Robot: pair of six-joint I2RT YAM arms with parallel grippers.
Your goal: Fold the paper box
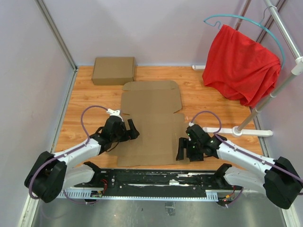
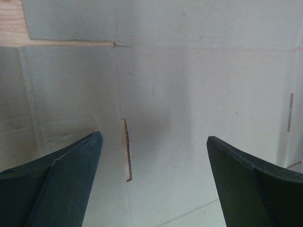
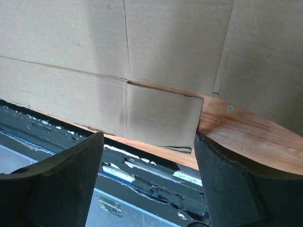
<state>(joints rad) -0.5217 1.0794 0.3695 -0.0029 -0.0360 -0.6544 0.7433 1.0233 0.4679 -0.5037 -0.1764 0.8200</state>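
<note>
One flat paper box (image 1: 150,127), left hand (image 2: 154,137), right hand (image 3: 149,136) — both spread.

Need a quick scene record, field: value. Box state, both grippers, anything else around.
paper box: unfolded die-cut sheet, flat on the table, between the arms
left gripper: open, over the sheet's left edge, holding nothing
right gripper: open, at the sheet's near right corner, holding nothing
formed box: far left of the table, apart from the sheet
red cloth: hanging on a rack, far right
folds done: none visible
</note>
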